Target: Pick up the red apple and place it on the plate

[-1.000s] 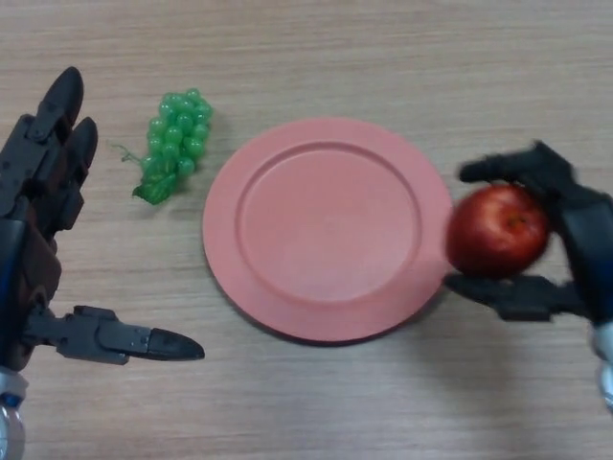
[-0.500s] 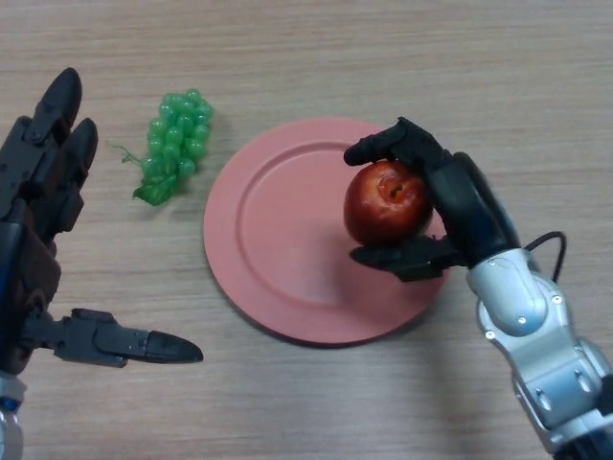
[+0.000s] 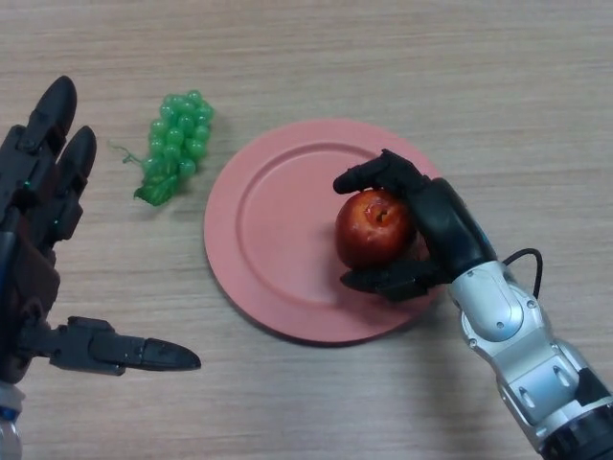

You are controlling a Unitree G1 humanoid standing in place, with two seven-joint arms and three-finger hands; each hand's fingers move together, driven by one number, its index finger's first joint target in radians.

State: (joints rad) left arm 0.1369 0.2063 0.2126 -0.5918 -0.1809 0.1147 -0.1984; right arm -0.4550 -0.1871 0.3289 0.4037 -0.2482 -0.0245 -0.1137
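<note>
The wooden table (image 3: 479, 86) carries a pink plate (image 3: 278, 240) at its middle. The left hand (image 3: 38, 240) lies well left of the plate, fingers straight and spread (thumb pointing toward the plate). The right hand (image 3: 441, 230) reaches over the plate's right half, fingers and thumb curled round the red apple (image 3: 374, 228). Green grapes (image 3: 174, 144) lie just beyond the plate's upper-left rim.

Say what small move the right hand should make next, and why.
Probably open the right hand and let go: its fingers are curled round the round red apple, which sits over the pink round plate. Whether the apple touches the plate is unclear, so ease down first.
</note>
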